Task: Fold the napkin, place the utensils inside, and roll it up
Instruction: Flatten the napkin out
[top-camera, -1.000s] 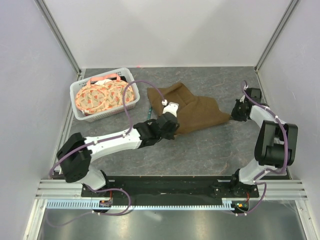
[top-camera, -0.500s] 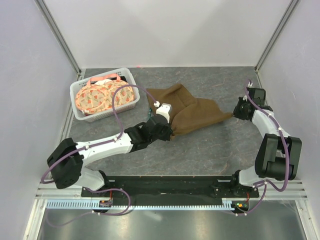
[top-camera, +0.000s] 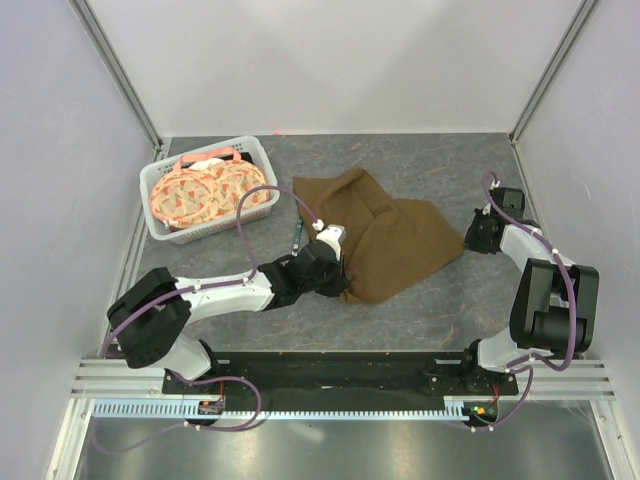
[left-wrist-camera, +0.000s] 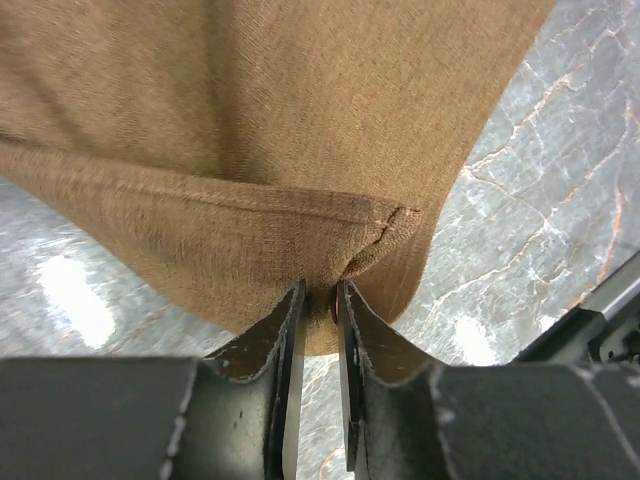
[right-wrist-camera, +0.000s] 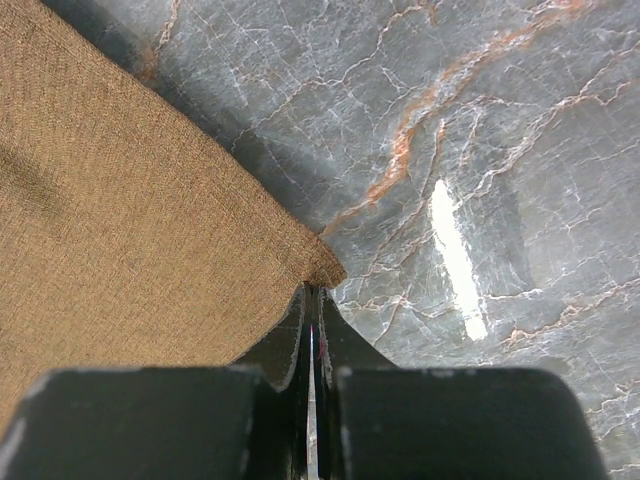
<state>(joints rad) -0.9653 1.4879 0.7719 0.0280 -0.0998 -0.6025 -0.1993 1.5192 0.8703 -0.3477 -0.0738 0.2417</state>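
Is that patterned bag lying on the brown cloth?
No, the bag sits in the white basket, well apart from the brown cloth.

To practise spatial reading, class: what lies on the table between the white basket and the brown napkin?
A slim teal-handled utensil lies there, visible only in the top external view.

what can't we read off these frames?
Utensil: top view, thin teal sliver left of the napkin; head too small, lower end behind the left arm.
Left gripper: wrist view, jaws barely apart at the hem; pinching or free, unclear.
Right gripper: wrist view, jaws shut at the napkin's corner; cloth between them not visible.
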